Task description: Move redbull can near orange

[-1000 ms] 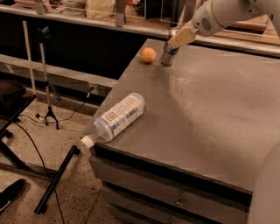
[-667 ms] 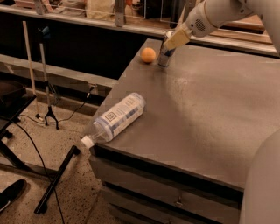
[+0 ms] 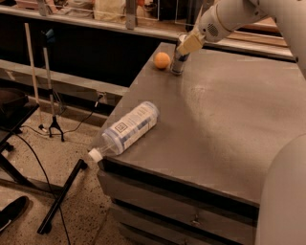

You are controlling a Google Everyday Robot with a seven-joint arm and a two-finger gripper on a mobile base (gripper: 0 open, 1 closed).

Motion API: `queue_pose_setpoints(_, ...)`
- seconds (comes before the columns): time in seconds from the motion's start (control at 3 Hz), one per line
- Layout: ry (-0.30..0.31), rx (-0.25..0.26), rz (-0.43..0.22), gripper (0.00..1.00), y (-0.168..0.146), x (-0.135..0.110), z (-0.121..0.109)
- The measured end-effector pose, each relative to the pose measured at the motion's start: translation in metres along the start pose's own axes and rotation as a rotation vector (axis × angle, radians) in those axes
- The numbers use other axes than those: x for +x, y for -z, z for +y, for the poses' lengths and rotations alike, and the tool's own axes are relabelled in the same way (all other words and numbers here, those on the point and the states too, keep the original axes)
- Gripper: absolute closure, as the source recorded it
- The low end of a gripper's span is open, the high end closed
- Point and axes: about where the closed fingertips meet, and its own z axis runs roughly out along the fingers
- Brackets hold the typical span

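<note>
The redbull can (image 3: 178,61) stands upright on the grey table (image 3: 224,110) at its far left corner. Its top is between my fingers (image 3: 190,44). The orange (image 3: 162,60) lies on the table just left of the can, a small gap apart. My gripper (image 3: 185,46) reaches in from the upper right and is opening around the can's upper part.
A clear plastic bottle (image 3: 128,128) with a white cap lies on its side at the table's front left edge, cap hanging over. A shelf with clutter (image 3: 110,9) runs behind the table. Cables and stand legs (image 3: 52,124) are on the floor to the left.
My gripper has shifted a little left and down with the can, which now stands slightly closer to the orange. The bottle and the orange have not moved.
</note>
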Motion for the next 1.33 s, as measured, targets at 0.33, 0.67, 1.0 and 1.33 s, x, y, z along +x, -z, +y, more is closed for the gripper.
queue_pose_setpoints(0.33,0.0,-0.006,0.002,0.12,-0.004,0.0,0.001)
queue_pose_setpoints(0.67,0.0,-0.011,0.003,0.0,-0.008,0.0,0.003)
queue_pose_setpoints(1.0,0.001,-0.011,0.007,0.0,-0.007,0.002,0.003)
queue_pose_setpoints(1.33,0.002,0.004,0.034,0.0,0.003,0.011,0.0)
